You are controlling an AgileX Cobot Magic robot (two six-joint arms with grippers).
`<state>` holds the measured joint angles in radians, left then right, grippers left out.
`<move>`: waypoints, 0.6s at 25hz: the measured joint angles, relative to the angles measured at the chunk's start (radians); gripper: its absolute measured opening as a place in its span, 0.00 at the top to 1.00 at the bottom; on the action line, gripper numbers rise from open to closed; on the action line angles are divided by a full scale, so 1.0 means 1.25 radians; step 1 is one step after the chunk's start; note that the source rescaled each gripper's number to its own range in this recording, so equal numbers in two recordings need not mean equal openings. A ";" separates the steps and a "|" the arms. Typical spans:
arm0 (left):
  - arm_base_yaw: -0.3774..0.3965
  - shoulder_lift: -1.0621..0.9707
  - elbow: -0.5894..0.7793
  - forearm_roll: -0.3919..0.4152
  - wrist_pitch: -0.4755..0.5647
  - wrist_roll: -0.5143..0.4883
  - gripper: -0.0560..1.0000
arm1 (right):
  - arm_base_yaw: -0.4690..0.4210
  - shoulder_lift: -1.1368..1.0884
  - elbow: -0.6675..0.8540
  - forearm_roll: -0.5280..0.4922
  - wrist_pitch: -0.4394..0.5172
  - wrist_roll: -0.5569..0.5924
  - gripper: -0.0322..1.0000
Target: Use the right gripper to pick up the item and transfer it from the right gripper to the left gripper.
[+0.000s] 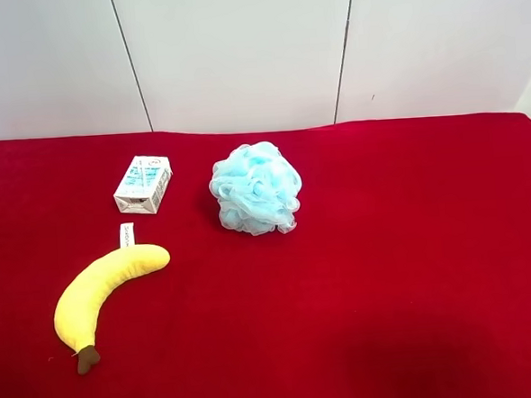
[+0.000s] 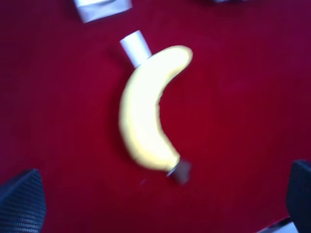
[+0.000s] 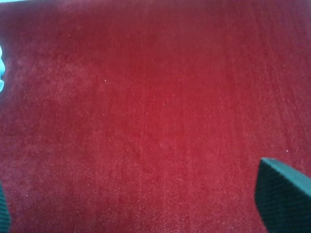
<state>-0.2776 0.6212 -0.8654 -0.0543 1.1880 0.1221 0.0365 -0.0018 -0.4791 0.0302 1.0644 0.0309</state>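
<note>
We've got the curved yellow plush banana lying flat on the red velvet cloth, just beside the small white-and-blue carton, with the light-blue mesh puff near; our left gripper hangs over it spread wide, empty, and our right gripper gapes over bare cloth

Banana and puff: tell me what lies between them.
Nothing: in the exterior high view, only bare red cloth separates the banana from the puff; the carton sits off that line.
</note>
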 joint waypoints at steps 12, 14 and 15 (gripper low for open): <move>0.000 -0.404 0.233 -0.016 -0.016 -0.004 0.00 | 0.000 0.000 0.000 0.000 0.000 0.000 0.00; 0.000 -0.435 0.253 -0.017 -0.033 -0.004 0.00 | 0.000 0.000 0.000 0.000 0.000 0.000 0.00; 0.000 -0.448 0.257 -0.017 -0.045 -0.005 0.00 | 0.000 0.000 0.000 0.000 0.000 0.000 0.00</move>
<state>-0.2776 0.0617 -0.5446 -0.0759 1.1323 0.1162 0.0365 -0.0018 -0.4791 0.0302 1.0644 0.0309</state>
